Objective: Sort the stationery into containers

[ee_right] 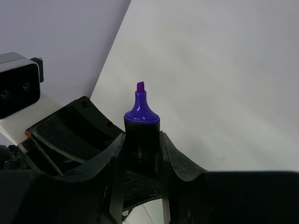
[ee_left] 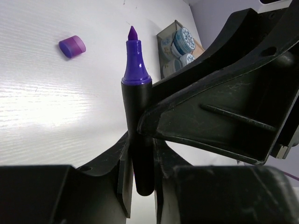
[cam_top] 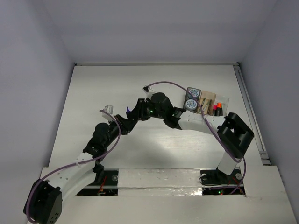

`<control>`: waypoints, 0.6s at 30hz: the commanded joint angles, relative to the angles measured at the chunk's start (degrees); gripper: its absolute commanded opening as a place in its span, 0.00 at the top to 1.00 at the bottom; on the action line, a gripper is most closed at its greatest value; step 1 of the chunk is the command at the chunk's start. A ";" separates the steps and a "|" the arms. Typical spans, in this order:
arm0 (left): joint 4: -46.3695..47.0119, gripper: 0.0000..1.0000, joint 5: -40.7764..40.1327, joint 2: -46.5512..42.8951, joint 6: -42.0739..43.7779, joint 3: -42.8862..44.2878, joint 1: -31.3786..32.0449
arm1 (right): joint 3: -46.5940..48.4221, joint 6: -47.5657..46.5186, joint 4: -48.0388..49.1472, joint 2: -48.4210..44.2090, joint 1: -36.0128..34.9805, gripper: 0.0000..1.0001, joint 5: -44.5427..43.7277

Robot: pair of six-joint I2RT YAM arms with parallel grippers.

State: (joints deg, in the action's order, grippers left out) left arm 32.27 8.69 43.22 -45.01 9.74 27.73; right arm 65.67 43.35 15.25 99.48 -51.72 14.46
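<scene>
The right gripper point(ee_right: 142, 154) and the left gripper point(ee_left: 140, 186) both clamp the black barrel of one uncapped purple highlighter point(ee_left: 138, 93) over the white table point(ee_left: 46, 116). Its purple cap point(ee_left: 72, 46) lies loose on the tabletop, well apart from the clear box point(cam_top: 225, 101).

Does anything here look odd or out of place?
Yes. The purple highlighter has no cap on, so its tip is bare. A loose purple cap lies by itself on the table, apart from the pen.
</scene>
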 commanded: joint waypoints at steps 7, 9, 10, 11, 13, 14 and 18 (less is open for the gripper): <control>1.93 1.00 2.21 -4.99 3.53 -0.68 0.05 | -5.63 -0.55 -2.06 -7.44 1.79 0.48 -0.22; 0.08 1.00 2.12 -6.92 4.49 -0.34 0.05 | -8.01 -0.81 -1.71 -9.30 3.73 0.44 0.74; -0.80 1.00 2.04 -7.53 4.84 -0.25 0.05 | -8.80 -1.08 -1.80 -10.26 4.61 0.44 0.83; -2.46 1.00 2.03 -8.67 5.63 0.02 0.05 | -9.41 -2.21 -2.58 -12.01 6.53 0.44 0.92; -5.01 1.00 1.77 -9.56 6.51 0.89 0.05 | -10.56 -3.88 -3.81 -13.26 8.30 0.54 0.57; -5.63 1.00 1.86 -10.08 6.78 1.25 0.05 | -10.47 -6.15 -5.39 -13.26 9.70 0.61 0.74; -6.17 1.00 3.61 -9.65 8.01 2.74 0.05 | -5.48 -13.44 -12.85 -6.88 11.64 1.00 1.62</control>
State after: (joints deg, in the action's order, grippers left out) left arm 26.09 10.68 33.67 -39.35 9.41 28.01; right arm 56.16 37.65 8.25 88.44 -40.62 14.57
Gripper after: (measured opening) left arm 0.135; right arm 0.026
